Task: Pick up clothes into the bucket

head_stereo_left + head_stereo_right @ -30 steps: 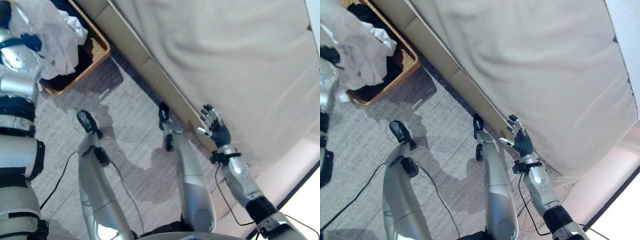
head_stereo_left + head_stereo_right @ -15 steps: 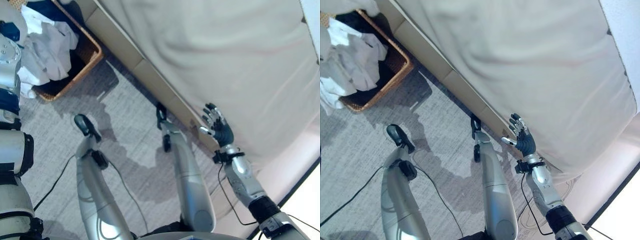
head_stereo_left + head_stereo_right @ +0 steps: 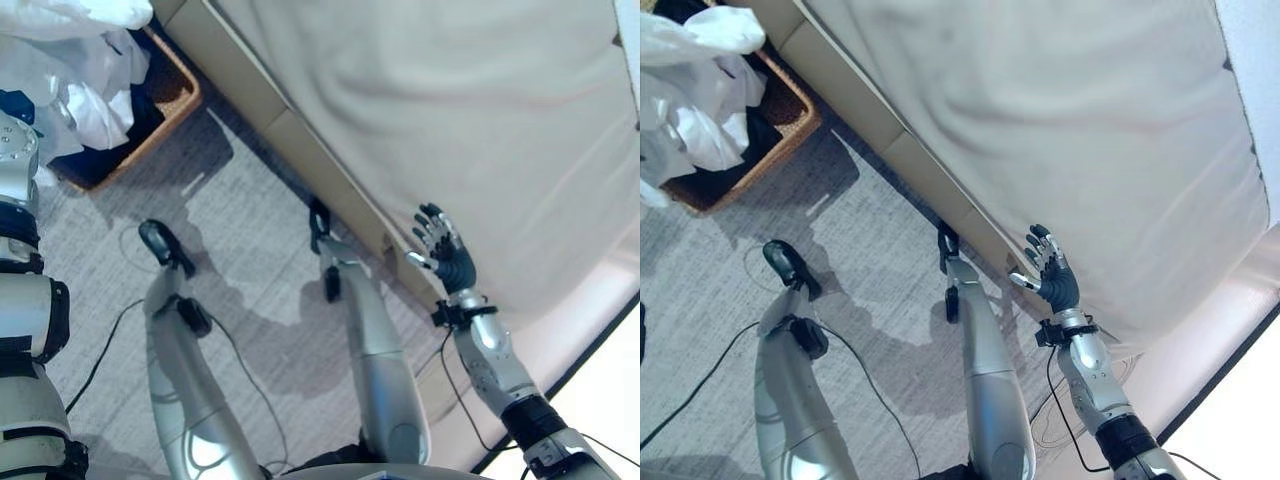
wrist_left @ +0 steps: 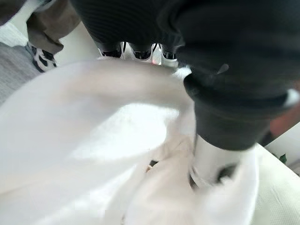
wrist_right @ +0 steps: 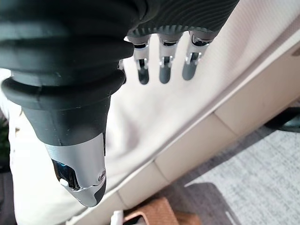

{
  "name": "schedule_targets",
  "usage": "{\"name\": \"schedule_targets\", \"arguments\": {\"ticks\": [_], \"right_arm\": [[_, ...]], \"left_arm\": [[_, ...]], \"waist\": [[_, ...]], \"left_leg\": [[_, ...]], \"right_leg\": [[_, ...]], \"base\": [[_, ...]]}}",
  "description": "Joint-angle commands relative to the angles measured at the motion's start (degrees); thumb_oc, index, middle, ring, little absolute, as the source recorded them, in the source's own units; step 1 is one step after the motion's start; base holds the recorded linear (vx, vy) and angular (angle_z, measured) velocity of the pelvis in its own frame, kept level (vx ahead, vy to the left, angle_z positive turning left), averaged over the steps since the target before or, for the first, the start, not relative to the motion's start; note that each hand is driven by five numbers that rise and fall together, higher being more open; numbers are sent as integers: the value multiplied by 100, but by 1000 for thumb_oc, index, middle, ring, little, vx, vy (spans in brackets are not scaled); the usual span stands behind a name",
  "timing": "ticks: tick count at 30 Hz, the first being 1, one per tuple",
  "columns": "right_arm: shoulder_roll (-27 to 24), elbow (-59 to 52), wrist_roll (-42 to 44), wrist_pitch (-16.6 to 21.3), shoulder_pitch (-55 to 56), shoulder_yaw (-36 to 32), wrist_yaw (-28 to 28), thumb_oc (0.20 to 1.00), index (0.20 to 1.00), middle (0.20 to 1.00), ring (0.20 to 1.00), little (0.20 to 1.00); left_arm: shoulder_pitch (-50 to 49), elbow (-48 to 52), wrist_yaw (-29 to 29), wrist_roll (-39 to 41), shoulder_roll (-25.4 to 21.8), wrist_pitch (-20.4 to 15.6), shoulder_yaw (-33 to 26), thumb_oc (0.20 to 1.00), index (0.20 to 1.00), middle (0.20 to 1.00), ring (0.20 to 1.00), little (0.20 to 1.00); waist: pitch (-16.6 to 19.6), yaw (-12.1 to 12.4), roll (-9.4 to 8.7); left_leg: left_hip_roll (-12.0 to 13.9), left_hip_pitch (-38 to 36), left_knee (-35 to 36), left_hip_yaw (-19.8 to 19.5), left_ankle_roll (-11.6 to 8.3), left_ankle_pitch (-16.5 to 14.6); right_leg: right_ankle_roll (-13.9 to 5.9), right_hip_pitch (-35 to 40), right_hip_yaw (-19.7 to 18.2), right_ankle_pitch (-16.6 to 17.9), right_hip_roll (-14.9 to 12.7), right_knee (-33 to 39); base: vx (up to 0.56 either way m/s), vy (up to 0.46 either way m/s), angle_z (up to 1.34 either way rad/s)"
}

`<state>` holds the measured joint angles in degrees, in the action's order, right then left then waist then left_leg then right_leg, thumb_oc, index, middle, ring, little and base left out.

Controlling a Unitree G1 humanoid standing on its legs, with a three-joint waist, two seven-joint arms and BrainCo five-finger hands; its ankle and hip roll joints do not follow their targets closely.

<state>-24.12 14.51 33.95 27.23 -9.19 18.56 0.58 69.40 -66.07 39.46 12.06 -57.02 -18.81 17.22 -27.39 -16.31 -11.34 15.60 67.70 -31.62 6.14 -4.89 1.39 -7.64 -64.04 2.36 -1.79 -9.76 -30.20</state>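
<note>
**White garment over the basket, ready to drop**

We have a white garment (image 4: pixel 93 154) bunched under our left hand (image 4: pixel 140 28), and in the head views it hangs as a pale mass (image 3: pixel 685 60) at the upper left, directly above the wicker basket (image 3: pixel 790 125). The basket already holds white and dark clothes (image 3: pixel 95 110). In the left wrist view the cloth billows up against the fingers (image 4: pixel 136 51) and thumb, and the fingers show above it only in part, so we cannot tell how tightly they are curled or whether they grip the fabric.

Our judgement is that the step in hand is the release. To do it well, we should keep the hand centred over the basket's opening, not its rim, lower it so trailing folds land inside, and open fully so no fabric snags on the fingertips.

Our right hand (image 3: pixel 445 255) hangs well apart, beside the beige bed cover (image 3: pixel 450 100), fingers straight and spread, holding nothing. The grey carpet (image 3: pixel 250 270) lies below.
</note>
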Motion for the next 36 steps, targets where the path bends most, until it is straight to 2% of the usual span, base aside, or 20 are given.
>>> {"name": "schedule_targets", "arguments": {"ticks": [1, 2, 3, 6, 8, 12, 14, 15, 16, 22, 26, 27, 28, 29, 30, 31, 32, 33, 36], "right_arm": [[-174, -60, 158, 270, 432, 0, -2, 1000, 1000, 1000, 1000, 1000], [-183, -8, 138, 183, 418, -22, -32, 1000, 1000, 1000, 1000, 1000], [-180, -8, 138, 183, 418, -24, -33, 1000, 1000, 1000, 1000, 1000], [-193, 92, 25, 2, 396, -88, -36, 1000, 1000, 1000, 1000, 1000], [-175, 141, -45, -47, 404, -127, -44, 1000, 1000, 1000, 1000, 1000], [-164, 213, 23, -114, 398, -202, -64, 1000, 1000, 1000, 1000, 1000], [-182, 290, 70, -181, 387, -310, -58, 1000, 1000, 1000, 1000, 1000], [-195, 288, 71, -182, 391, -308, -59, 1000, 1000, 1000, 1000, 1000], [-183, 317, 88, -213, 391, -361, -48, 1000, 1000, 1000, 1000, 1000], [-304, 289, -49, -306, 367, -450, 43, 1000, 1000, 1000, 1000, 1000], [-399, 303, -149, -313, 390, -497, 93, 1000, 1000, 1000, 1000, 1000], [-401, 303, -190, -304, 419, -526, 105, 1000, 1000, 1000, 1000, 1000], [-406, 271, -268, -274, 448, -605, 142, 1000, 1000, 1000, 1000, 1000], [-414, 268, -272, -275, 455, -600, 144, 1000, 1000, 1000, 1000, 1000], [-402, 218, -365, -247, 531, -665, 185, 1000, 1000, 1000, 1000, 1000], [-408, 214, -369, -248, 538, -661, 188, 1000, 1000, 1000, 1000, 1000], [-390, 223, -478, -242, 567, -728, 227, 1000, 1000, 1000, 1000, 1000], [-379, 199, -516, -232, 580, -774, 245, 1000, 1000, 1000, 1000, 1000], [-343, 181, -668, -224, 633, -939, 325, 1000, 1000, 1000, 1000, 1000]], "left_arm": [[-350, 69, -205, 139, -19, -7, 89, 1000, 1000, 1000, 1000, 1000], [-259, -127, -635, 355, 58, 172, 173, 1000, 1000, 1000, 1000, 1000], [-251, -132, -637, 357, 58, 171, 180, 1000, 1000, 1000, 1000, 1000], [-26, -454, -1374, 335, 102, 589, 447, 1000, 1000, 1000, 1000, 1000], [93, -399, -1495, 241, 76, 617, 547, 1000, 1000, 1000, 1000, 1000], [-109, -416, -1869, 662, 202, 674, 307, 1000, 1000, 1000, 1000, 1000], [-294, -285, -2258, 1722, 386, 560, -80, 1000, 1000, 1000, 1000, 1000], [-316, -279, -2270, 1737, 386, 557, -97, 1000, 1000, 1000, 1000, 1000], [-483, -109, -2547, 2436, 518, 474, -297, 1000, 1000, 1000, 1000, 1000], [-1014, 373, -2831, 3359, 653, 261, -700, 1000, 1000, 1000, 1000, 1000], [-1305, 751, -2832, 3375, 691, 102, -809, 1000, 1000, 1000, 1000, 1000], [-1467, 911, -2791, 3354, 714, 5, -911, 1000, 1000, 1000, 1000, 1000], [-1758, 1410, -2709, 3429, 797, -260, -1052, 1000, 1000, 1000, 1000, 1000], [-1795, 1439, -2694, 3418, 807, -260, -1073, 1000, 1000, 1000, 1000, 1000], [-2126, 1943, -2543, 3292, 888, -487, -1192, 1000, 1000, 1000, 1000, 1000], [-2155, 1968, -2527, 3277, 898, -484, -1208, 1000, 1000, 1000, 1000, 1000], [-2511, 2573, -2422, 3172, 1010, -709, -1321, 1000, 1000, 1000, 1000, 1000], [-2749, 2874, -2361, 3128, 1075, -814, -1428, 1000, 1000, 1000, 1000, 1000], [-3626, 4255, -2260, 2698, 1527, -1057, -1578, 1000, 1000, 1000, 1000, 1000]], "waist": [[777, -119, 139], [800, -127, 196], [797, -125, 194], [833, -108, 291], [874, -75, 346], [916, -5, 409], [917, 67, 428], [905, 63, 434], [894, 105, 447], [800, 215, 465], [714, 283, 477], [690, 315, 482], [661, 397, 494], [653, 394, 497], [631, 480, 492], [624, 478, 494], [611, 556, 495], [574, 581, 470], [600, 704, 480]], "left_leg": [[115, 19, -47, -574, -146, -321], [107, -28, -2, -555, -138, -304], [107, -29, -1, -555, -138, -304], [60, -152, 49, -530, -114, -295], [43, -227, 77, -518, -108, -299], [7, -482, 183, -507, -116, -274], [-47, -756, 301, -475, -127, -268], [-48, -781, 313, -474, -127, -264], [-78, -952, 403, -471, -135, -258], [-171, -1563, 721, -434, -172, -170], [-214, -1842, 871, -398, -191, -118], [-235, -1928, 902, -401, -195, -101], [-265, -2094, 984, -390, -201, -71], [-265, -2121, 997, -386, -202, -68], [-278, -2327, 1075, -370, -214, -31], [-278, -2348, 1084, -368, -215, -29], [-321, -2582, 1182, -350, -220, 2], [-353, -2660, 1268, -303, -168, 197], [-383, -3134, 1448, -283, -174, 235]], "right_leg": [[-303, -64, -128, 631, -246, 561], [-306, -23, -124, 642, -260, 586], [-306, -22, -124, 642, -260, 587], [-307, 73, -154, 660, -262, 608], [-308, 152, -164, 660, -264, 624], [-319, 398, -143, 646, -294, 662], [-321, 678, -115, 650, -330, 730], [-322, 704, -111, 653, -331, 741], [-320, 849, -97, 662, -349, 805], [-316, 1459, -58, 687, -390, 1039], [-318, 1750, -34, 690, -438, 1150], [-315, 1854, -23, 692, -449, 1179], [-320, 2033, 21, 691, -472, 1243], [-320, 2057, 22, 694, -472, 1253], [-321, 2279, 67, 703, -501, 1328], [-321, 2299, 68, 704, -500, 1336], [-331, 2516, 113, 710, -531, 1385], [-297, 2596, 159, 868, -580, 1463], [-318, 3073, 241, 863, -634, 1587]], "base": [[0, 42, 1], [0, 42, 2], [-3, 54, 3], [-5, 44, 4], [-2, 44, 4], [-1, 11, 1], [-2, 28, 4], [4, 28, 4], [2, 35, 4], [-8, 36, 6], [-3, 17, 1], [4, 24, 4], [0, 0, 0], [0, 0, 0], [0, 0, 0], [34, 14, 6], [-49, 28, 7], [-27, 28, 6], [40, 9, 6]]}}
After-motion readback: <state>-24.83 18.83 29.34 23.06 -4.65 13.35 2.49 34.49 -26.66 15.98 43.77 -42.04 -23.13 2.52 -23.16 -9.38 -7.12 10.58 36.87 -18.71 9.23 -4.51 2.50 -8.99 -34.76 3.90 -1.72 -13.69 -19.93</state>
